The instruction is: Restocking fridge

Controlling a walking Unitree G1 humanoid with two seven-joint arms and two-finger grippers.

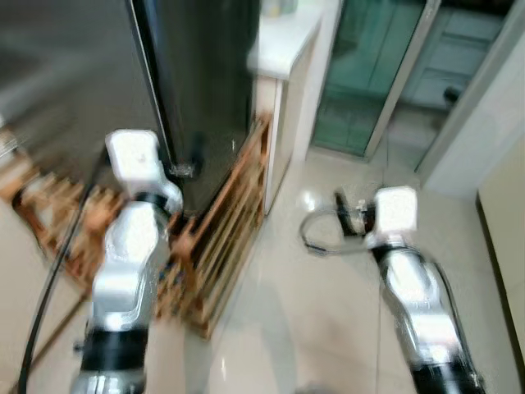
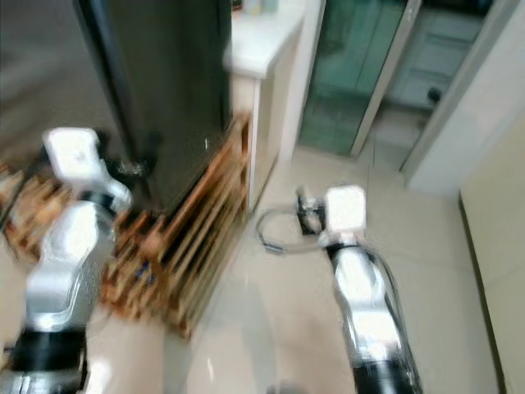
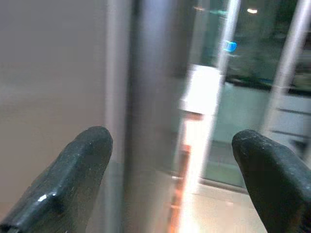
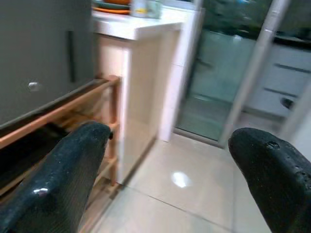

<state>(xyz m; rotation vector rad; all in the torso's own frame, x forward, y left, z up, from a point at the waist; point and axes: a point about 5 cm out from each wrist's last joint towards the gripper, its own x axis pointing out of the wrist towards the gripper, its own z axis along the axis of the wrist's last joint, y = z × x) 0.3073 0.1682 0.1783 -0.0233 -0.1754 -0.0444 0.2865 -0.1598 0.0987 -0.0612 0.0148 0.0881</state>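
Observation:
The dark fridge (image 1: 197, 74) stands shut at the upper left, blurred. My left gripper (image 3: 172, 145) is open and empty, raised close to the fridge's front edge (image 3: 150, 97), with grey door surface beside it. My left arm (image 1: 131, 246) reaches toward that corner. My right gripper (image 4: 170, 141) is open and empty too, held out over the tiled floor to the right of the fridge (image 4: 39, 53). Its arm (image 1: 414, 287) points forward. No food items can be made out.
A wooden slatted rack (image 1: 221, 238) leans along the fridge's base. A white counter (image 1: 283, 45) with dishes stands just right of the fridge. Glass sliding doors (image 1: 369, 74) lie beyond. A black cable (image 1: 57, 271) hangs at the left. Glossy floor tiles (image 1: 312, 312) spread ahead.

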